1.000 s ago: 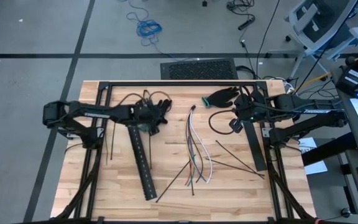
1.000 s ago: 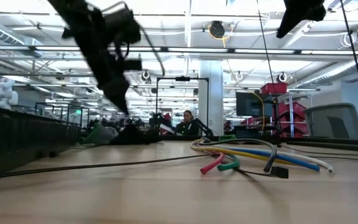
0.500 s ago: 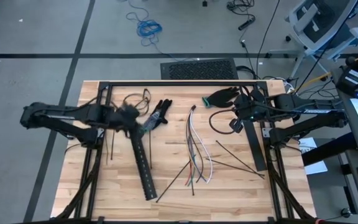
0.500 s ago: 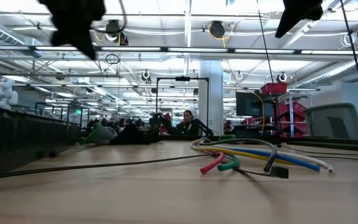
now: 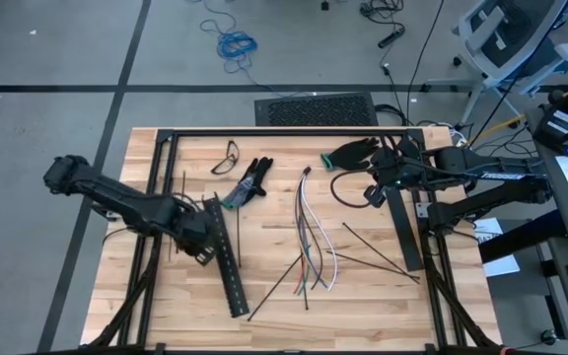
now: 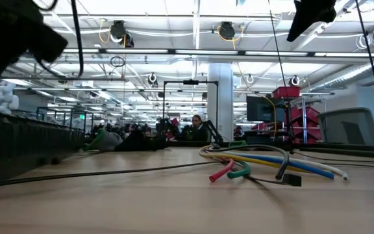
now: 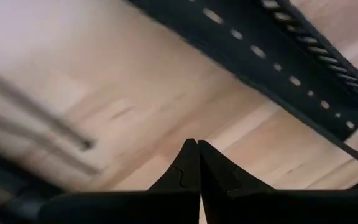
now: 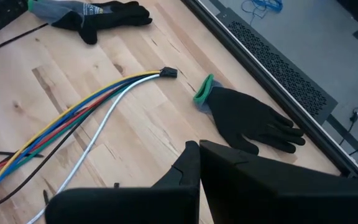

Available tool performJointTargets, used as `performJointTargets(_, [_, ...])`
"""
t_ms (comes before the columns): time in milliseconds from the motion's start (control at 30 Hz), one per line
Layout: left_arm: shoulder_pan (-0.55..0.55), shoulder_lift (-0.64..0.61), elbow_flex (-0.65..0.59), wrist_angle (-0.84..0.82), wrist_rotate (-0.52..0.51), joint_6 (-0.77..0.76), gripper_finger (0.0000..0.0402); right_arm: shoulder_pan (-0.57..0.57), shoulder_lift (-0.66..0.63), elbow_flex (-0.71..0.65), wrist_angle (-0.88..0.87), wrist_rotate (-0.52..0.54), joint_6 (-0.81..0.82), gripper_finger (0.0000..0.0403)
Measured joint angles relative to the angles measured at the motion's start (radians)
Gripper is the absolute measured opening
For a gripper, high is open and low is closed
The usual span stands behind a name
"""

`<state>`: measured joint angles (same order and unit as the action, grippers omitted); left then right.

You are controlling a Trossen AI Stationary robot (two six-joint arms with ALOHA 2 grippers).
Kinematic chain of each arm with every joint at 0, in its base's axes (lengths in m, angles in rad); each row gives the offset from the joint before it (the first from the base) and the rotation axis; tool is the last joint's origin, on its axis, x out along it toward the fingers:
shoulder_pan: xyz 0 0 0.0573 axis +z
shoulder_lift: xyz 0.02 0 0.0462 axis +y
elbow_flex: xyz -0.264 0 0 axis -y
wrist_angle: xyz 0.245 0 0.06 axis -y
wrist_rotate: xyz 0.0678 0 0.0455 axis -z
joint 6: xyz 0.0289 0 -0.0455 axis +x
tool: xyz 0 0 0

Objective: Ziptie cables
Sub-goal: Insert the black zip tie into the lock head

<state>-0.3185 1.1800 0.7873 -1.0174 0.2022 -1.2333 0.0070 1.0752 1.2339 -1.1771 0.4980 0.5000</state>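
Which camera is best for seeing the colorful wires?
The high view: the cables show whole, lying on the table. The right wrist view shows their joined end and much of their length, close up. The low view shows just their near ends. The left wrist view shows none.

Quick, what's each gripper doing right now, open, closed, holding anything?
Left gripper: closed, empty, above the table beside the black rail.
Right gripper: closed, empty, above the table near a black glove.
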Motion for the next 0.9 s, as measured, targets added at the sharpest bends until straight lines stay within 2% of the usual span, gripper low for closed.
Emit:
performJointTargets(133, [-0.020,0.108,-0.073,0.182,0.115,0.069,0.0000,0.000,0.000,0.000,0.000,-0.002,0.014,0.0000])
performJointTargets(267, [-0.030,0.216,-0.080,0.227,0.165,0.136,0.0000,0.000,-0.001,0.000,0.000,-0.002,0.019,0.0000])
performJointTargets(367, [-0.034,0.273,-0.080,0.285,0.177,0.188,0.0000,0.001,-0.001,0.000,0.000,-0.002,0.012,0.0000])
performJointTargets(567, [-0.014,0.382,-0.079,0.594,0.188,0.300,0.0000,0.001,-0.002,0.000,0.000,-0.002,0.010,0.0000])
performJointTargets(767, [0.037,0.427,-0.076,0.637,0.201,0.357,0.0000,0.001,-0.002,0.000,0.000,-0.002,0.011,0.0000])
performJointTargets(900, [0.097,0.430,-0.079,0.717,0.159,0.440,0.0000,0.001,-0.002,0.000,0.000,-0.001,0.008,0.0000])
